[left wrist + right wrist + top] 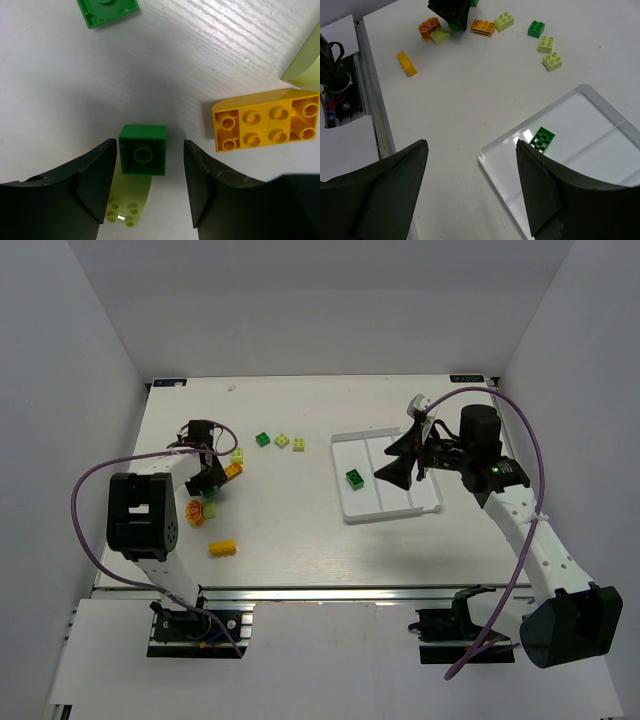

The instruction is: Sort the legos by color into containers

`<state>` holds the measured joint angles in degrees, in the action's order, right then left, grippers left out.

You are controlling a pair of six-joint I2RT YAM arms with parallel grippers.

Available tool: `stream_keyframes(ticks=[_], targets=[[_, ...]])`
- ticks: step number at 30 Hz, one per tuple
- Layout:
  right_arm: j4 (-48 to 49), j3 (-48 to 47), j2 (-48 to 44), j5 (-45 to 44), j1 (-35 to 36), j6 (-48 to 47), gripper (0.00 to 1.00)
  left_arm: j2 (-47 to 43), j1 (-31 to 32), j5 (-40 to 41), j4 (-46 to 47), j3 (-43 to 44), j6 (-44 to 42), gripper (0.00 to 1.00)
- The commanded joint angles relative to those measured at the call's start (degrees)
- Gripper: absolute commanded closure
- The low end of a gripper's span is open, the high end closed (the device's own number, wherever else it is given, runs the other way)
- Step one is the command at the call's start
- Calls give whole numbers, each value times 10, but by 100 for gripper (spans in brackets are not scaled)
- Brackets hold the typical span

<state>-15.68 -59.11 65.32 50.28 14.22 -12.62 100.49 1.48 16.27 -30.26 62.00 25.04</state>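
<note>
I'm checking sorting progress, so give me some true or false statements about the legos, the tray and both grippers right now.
A dark green lego lies in the tray. True.
The right gripper grips a lego. False: it is open and empty.
The left gripper is open around a small green lego. True.
The tray's lego sits in its rightmost compartment in the top view. False: the leftmost one.
</note>
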Motion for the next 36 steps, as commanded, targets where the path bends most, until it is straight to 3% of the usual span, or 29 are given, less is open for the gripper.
stream_keyframes(ticks=[1,4,9,15,16,17,19,20,21,25,32,35,36], targets=[[11,1,-10,28,-8,-5,24,-1,-5,-24,21,7,-6,36],[12,3,-7,30,-11,-3,24,-4,-5,-28,24,6,-4,47],[14,5,-5,31,-18,-2,24,-31,-5,-43,26,4,-3,75],[18,8,-2,18,-26,-1,27,-146,13,-130,55,2,-20,100],[19,8,-1,11,-26,0,32,-163,13,-225,73,-12,-20,100],[23,10,0,-3,-26,6,53,-192,13,-272,118,-21,-19,100],[28,9,2,-15,-27,9,76,-203,34,-394,167,-35,4,100],[29,10,5,-28,-27,11,97,-196,44,-430,206,-37,13,100],[32,11,6,-34,-27,15,100,-188,55,-450,222,-33,32,100],[40,16,12,-55,-27,20,100,-125,154,-475,260,14,50,100],[43,19,19,-56,-38,23,91,25,262,-411,227,158,48,99],[43,20,21,-55,-43,25,88,80,287,-369,214,210,54,92],[43,20,22,-55,-43,25,87,92,288,-352,211,231,56,83]])
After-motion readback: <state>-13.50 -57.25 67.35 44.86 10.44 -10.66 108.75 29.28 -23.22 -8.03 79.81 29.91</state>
